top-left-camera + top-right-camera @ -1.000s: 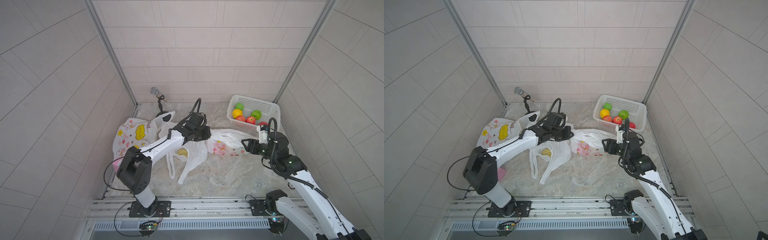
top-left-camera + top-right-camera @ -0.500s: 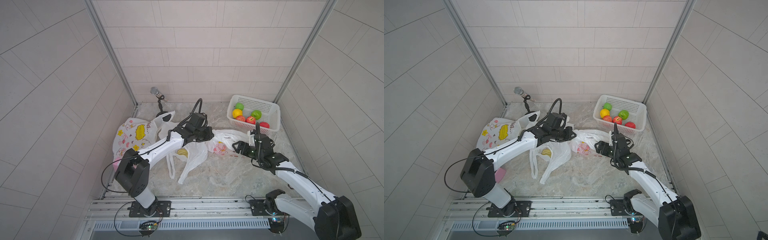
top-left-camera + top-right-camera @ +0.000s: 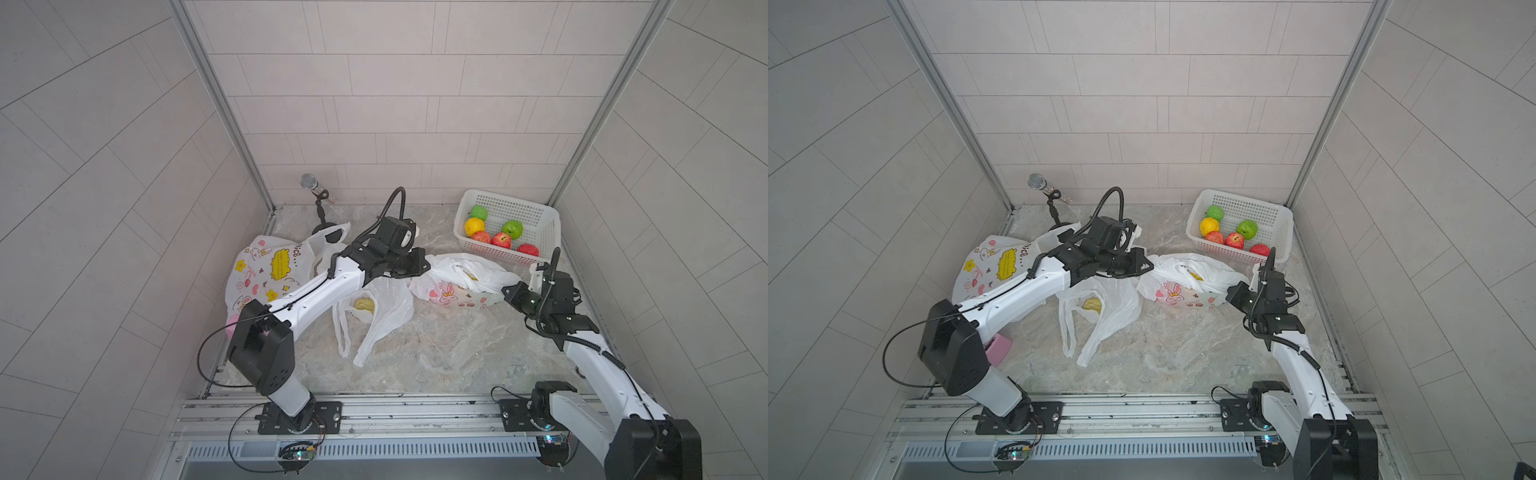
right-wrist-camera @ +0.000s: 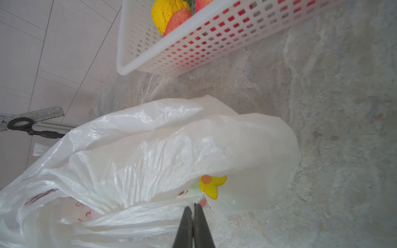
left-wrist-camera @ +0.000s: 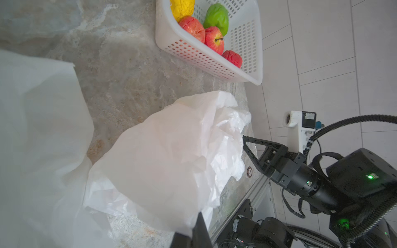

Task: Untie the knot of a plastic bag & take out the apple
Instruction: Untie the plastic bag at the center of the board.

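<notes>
Your plastic bag (image 3: 461,276) w/ the bunny print lies on the desk (image 3: 436,345) just in front of the fruit basket (image 3: 498,253), btwn both arms. L fingers (image 5: 199,227) are closed on its film at one end. R fingers (image 4: 187,225) are pressed together at the opp. end, tips on the film, but can't tell if any's pinched.

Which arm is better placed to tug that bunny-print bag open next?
Right, probably: the right end effector is shut on a gathered strand of the bag, free to pull away. The left end effector seems shut on its other end, anchoring.
</notes>
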